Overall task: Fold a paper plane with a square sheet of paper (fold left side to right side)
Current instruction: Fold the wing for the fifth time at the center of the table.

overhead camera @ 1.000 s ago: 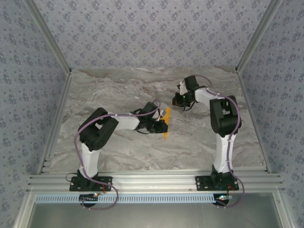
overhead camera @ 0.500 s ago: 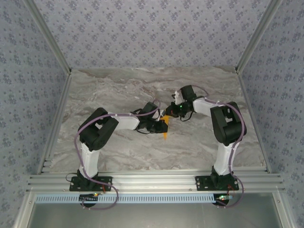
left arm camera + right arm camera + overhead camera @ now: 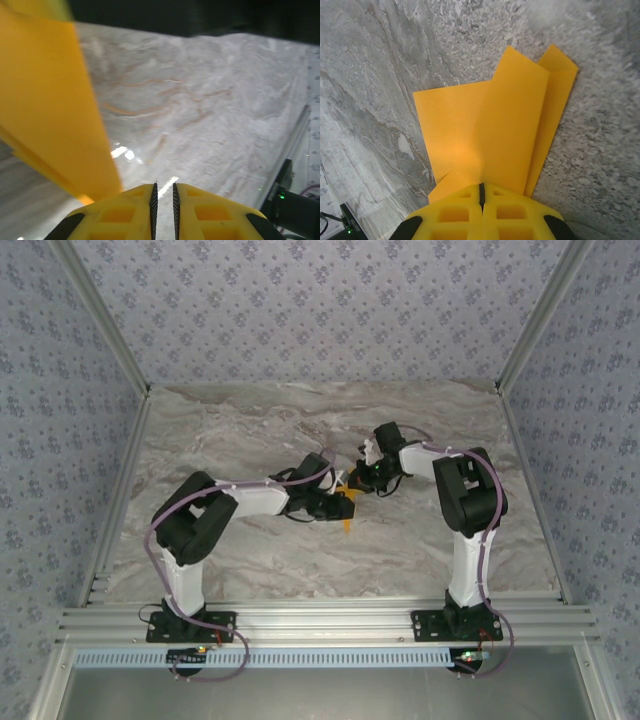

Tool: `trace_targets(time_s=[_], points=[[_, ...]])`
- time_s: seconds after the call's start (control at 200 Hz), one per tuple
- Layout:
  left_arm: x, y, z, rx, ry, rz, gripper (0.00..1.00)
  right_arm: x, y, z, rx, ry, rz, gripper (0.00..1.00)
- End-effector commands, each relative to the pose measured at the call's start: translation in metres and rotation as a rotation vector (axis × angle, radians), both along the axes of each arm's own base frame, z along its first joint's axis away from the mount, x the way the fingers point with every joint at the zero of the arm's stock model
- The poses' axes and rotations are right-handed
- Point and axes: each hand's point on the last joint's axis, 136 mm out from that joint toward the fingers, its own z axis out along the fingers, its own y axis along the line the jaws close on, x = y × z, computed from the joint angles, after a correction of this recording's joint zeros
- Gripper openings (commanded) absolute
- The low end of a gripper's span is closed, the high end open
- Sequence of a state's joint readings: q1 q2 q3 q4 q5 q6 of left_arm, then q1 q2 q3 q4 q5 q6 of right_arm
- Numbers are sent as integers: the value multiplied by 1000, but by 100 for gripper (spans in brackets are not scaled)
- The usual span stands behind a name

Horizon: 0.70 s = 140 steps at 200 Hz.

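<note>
I can't read any writing, label, brand name, number or sign on anything around me.
</note>
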State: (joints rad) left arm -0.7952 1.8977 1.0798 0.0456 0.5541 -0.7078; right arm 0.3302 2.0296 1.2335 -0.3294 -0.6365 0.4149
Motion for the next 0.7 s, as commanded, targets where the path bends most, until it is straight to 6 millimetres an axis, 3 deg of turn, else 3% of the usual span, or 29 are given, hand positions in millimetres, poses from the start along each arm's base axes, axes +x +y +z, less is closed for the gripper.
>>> trace_targets(time_s=[0.0, 0.305, 0.695], points=[[-13, -10, 29, -55, -11, -40, 18, -9, -12, -26, -103, 52, 1, 5], [-14, -9, 0, 18, 24, -29, 20, -11, -13, -25, -126, 49, 13, 5], [-17, -5, -19, 59, 49, -31, 20, -12, -14, -26, -141, 49, 19, 5]])
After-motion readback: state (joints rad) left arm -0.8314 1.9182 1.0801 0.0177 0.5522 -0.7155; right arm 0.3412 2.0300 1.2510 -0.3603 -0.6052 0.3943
